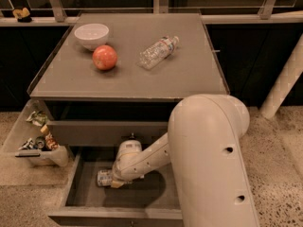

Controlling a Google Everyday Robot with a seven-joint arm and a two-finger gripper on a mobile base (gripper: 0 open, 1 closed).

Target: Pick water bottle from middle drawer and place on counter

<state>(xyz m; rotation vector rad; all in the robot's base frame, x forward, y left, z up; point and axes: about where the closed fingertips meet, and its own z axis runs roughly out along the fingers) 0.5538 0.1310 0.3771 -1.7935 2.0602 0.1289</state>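
The water bottle (103, 178), with a white label and dark print, lies on its side on the floor of the open middle drawer (142, 195), at its left side. My gripper (115, 182) reaches down into the drawer from the right and is right at the bottle, touching or covering its right end. The big white arm hides the drawer's right half. The counter (189, 74) is the grey cabinet top above.
On the counter stand a white bowl (91, 35) and a red apple (104, 57), and a slim ribbed clear bottle (158, 52) lies on its side. A clear bin of small items (35, 137) sits on the floor at left. A white post (284, 82) stands at right.
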